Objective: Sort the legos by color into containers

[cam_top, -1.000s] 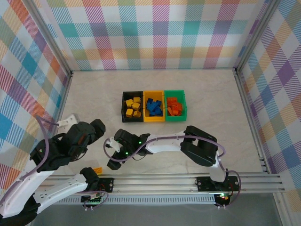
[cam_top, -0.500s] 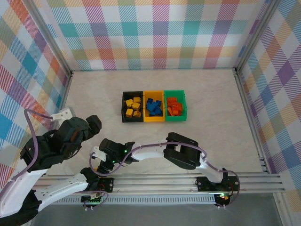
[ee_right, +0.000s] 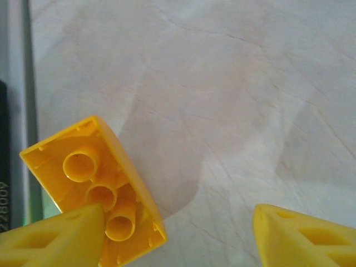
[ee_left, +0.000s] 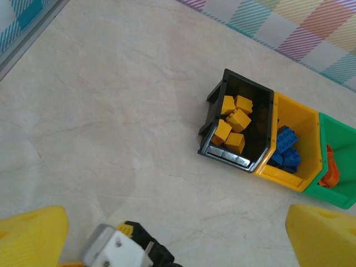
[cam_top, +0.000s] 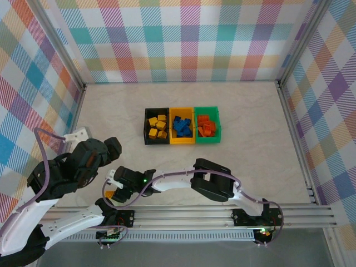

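While the right gripper [ee_right: 178,214] is held wide open just over the table [ee_right: 239,83], nothing is gripped yet. A lone yellow brick [ee_right: 92,186] is seen lying hollow side up, its three tubes turned to the camera. One finger [ee_right: 61,233] is laid across the brick's near end in the wrist view; the other is kept well apart, bare table between. Whether finger and brick are touching cannot be told. From above, that brick is found right at the table's near edge, toward the left corner, just beside the rail [cam_top: 222,213], with the right arm [cam_top: 172,181] stretched across to it. And the left gripper [ee_left: 178,218]: spread wide too, empty, held above the table's left side. Out at the middle of the table three bins are lined up touching in a row: the black bin [cam_top: 146,127] loaded with yellow bricks [cam_top: 157,125], the yellow bin [cam_top: 182,141] with blue bricks [cam_top: 181,125], the green bin [cam_top: 218,125] with orange bricks [cam_top: 206,127].
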Robot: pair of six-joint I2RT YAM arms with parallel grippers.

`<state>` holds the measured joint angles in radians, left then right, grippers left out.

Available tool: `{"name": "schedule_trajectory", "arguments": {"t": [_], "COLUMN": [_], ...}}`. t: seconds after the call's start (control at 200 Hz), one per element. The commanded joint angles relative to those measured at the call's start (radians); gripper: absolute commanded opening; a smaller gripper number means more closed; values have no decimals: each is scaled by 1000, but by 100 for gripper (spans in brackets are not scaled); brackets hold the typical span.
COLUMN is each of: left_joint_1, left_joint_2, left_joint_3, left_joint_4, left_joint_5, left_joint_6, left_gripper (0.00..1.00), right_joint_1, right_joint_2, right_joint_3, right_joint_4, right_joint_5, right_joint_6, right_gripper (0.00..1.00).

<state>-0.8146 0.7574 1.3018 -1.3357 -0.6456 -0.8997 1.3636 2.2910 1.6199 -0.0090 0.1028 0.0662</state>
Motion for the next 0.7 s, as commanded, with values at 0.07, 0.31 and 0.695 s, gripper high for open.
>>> {"name": "schedule_trajectory", "arguments": {"t": [0.07, 0.31, 0.695], "left_joint_1": [8, 8, 8], "left_joint_2": [-4, -6, -86], "left_joint_3": [-27, -45, -138], "left_joint_4": [4, 23, 121], "left_joint_5": [-11, -4, 9], "left_joint_6": [24, 33, 39], "left_gripper": [100, 100, 100], "right_joint_1": [-49, -101, -102], "right_joint_2": [-70, -241, -407], "right_joint_3": [-196, -430, -512], "right_joint_4": [-99, -80, 15], "right_joint_5": [171, 294, 22], "right_joint_6": [72, 188, 180], "right_gripper": [70, 72, 86]}}
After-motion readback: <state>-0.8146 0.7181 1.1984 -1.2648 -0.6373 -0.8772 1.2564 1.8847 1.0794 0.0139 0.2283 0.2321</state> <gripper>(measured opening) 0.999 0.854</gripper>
